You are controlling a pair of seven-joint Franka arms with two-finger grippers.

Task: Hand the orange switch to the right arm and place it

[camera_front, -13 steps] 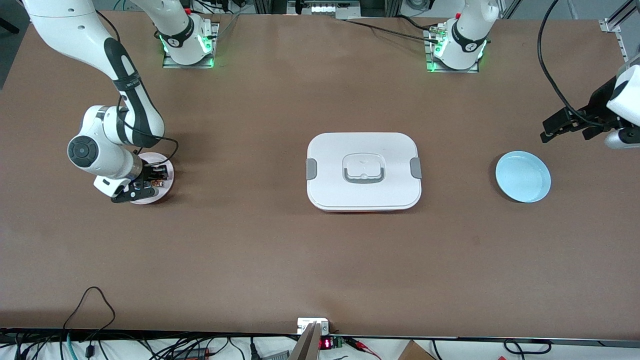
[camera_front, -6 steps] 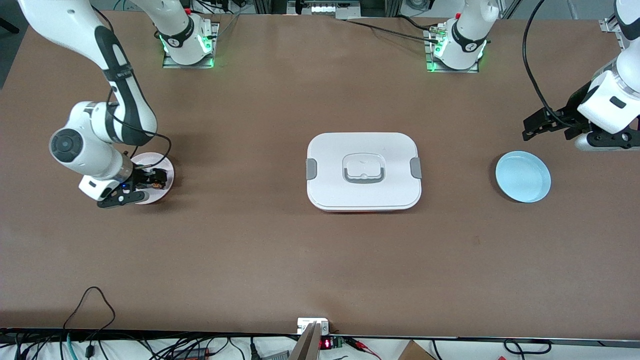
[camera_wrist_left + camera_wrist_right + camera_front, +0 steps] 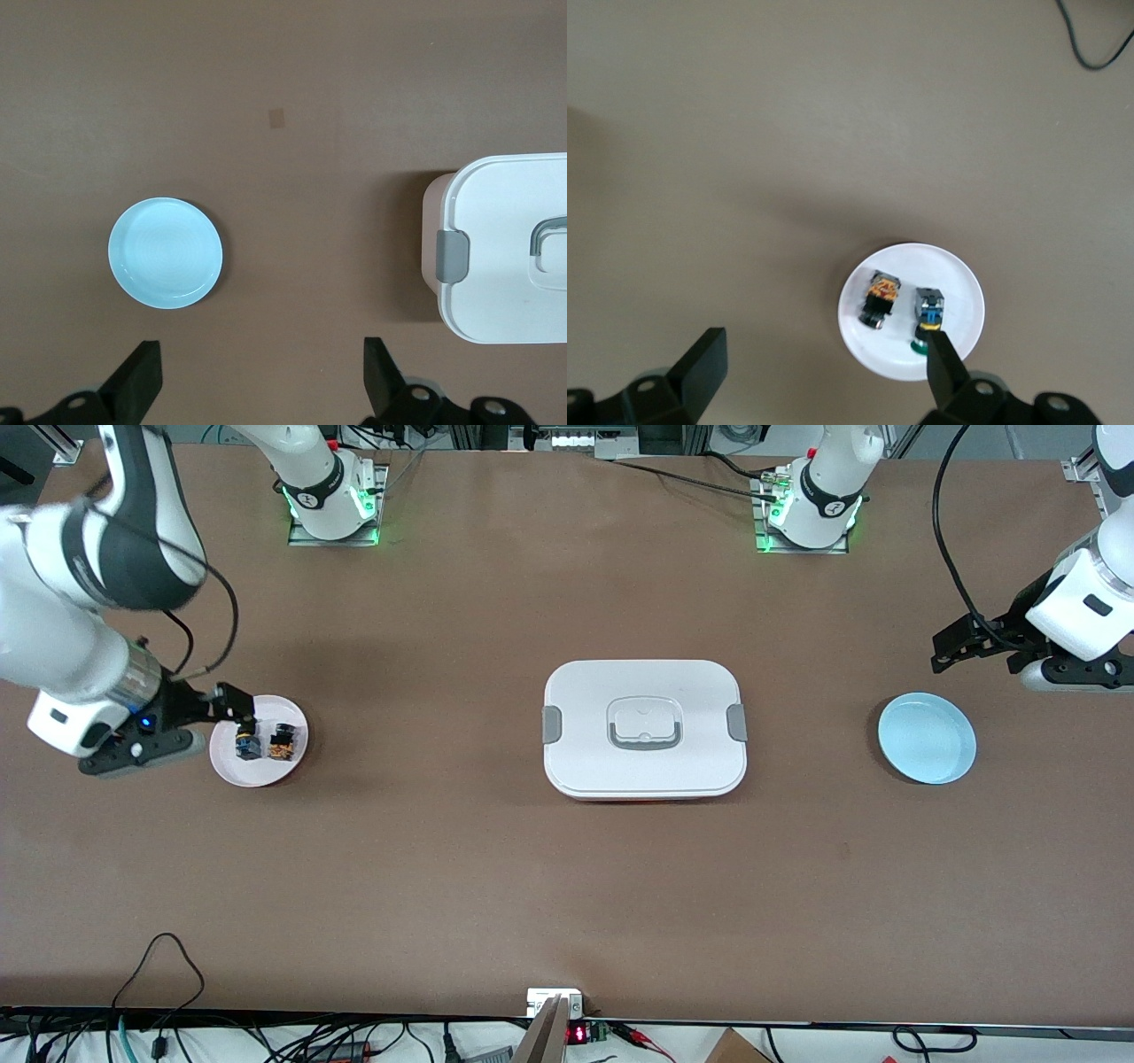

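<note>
i see the orange switch (image 3: 282,741) lying on the white plate (image 3: 266,775) beside the green-capped switch (image 3: 246,744). my right gripper (image 3: 819,376) hangs above the plate's edge, fingers spread, gripping nothing. my left gripper (image 3: 261,385) waits above the table near the blue plate (image 3: 927,738), fingers apart.

You are looking down past the right gripper (image 3: 819,367), whose fingers (image 3: 700,363) are standing wide apart and holding nothing. The orange switch (image 3: 880,298) is lying on its side on the white plate (image 3: 957,274), just beside a green-capped switch (image 3: 927,314), the two not touching.
</note>
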